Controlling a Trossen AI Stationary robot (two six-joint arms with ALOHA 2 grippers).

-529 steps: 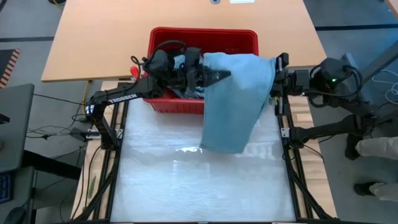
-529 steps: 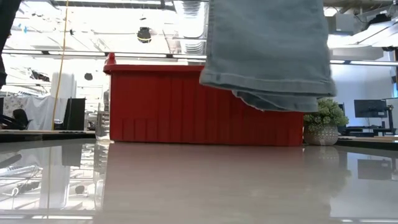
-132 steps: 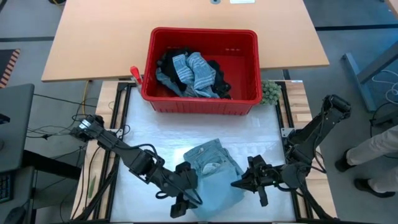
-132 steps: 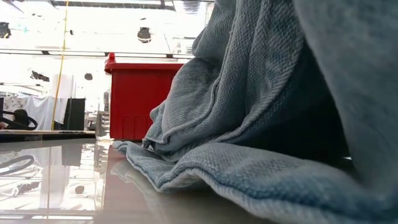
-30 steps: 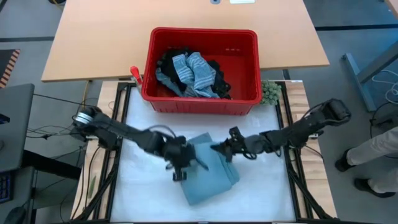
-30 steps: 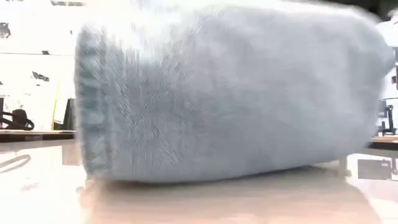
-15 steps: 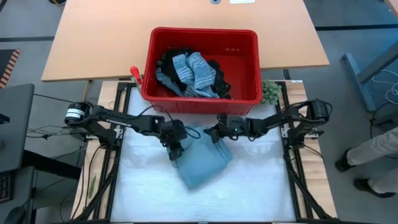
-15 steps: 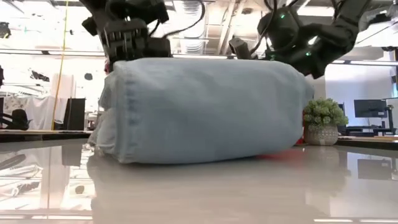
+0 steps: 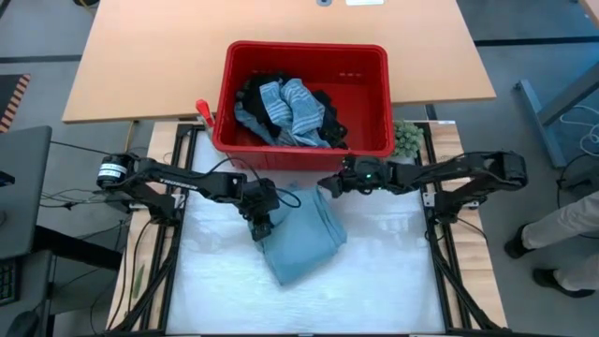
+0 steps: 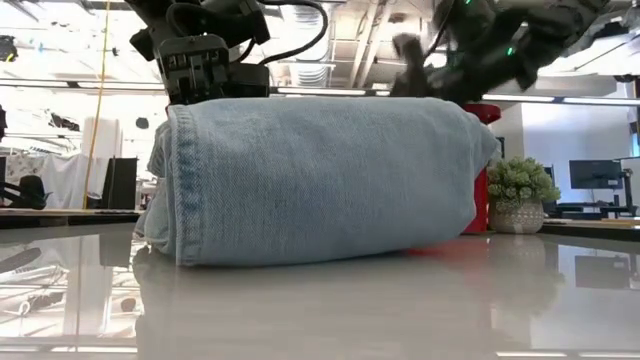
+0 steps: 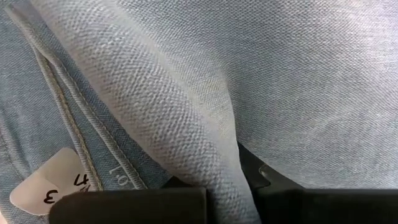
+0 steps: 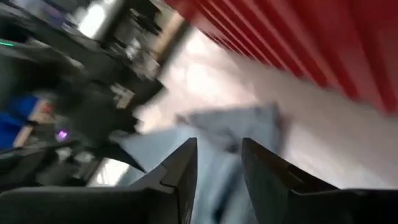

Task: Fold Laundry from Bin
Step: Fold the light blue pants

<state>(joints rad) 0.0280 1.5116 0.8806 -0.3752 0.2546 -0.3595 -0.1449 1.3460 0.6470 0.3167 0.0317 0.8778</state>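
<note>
A light blue-grey garment [image 9: 301, 239] lies folded into a thick packet on the white table top, its underside flat on the table; it fills the low view [image 10: 320, 180]. My left gripper [image 9: 261, 225] is shut on its left edge. My right gripper [image 9: 326, 185] hovers open just past the packet's far right corner, with nothing between its fingers [image 12: 186, 168]. The red bin [image 9: 304, 157] stands at the table's far edge, and more laundry [image 9: 290, 108], striped, blue and black, is heaped inside it. My left gripper pinches a raised fold [image 11: 224, 165] of the garment's left edge between its two fingers, coming from above and slanting down from the table's left. Several layers lie under the fold. The packet rests on the table.
A small green fuzzy lump [image 9: 405, 139] sits by the bin's right corner. A red-handled tool [image 9: 201, 110] lies at the bin's left. A wooden table [image 9: 150, 56] stretches behind the bin. A person's leg [image 9: 571, 225] shows at the right. Bare table top lies on the near side.
Both grippers have drawn the folded garment a short way toward the far edge, and it now lies still. My right gripper has then come off the packet's far right corner and gone up and toward the bin. My left gripper keeps its hold.
</note>
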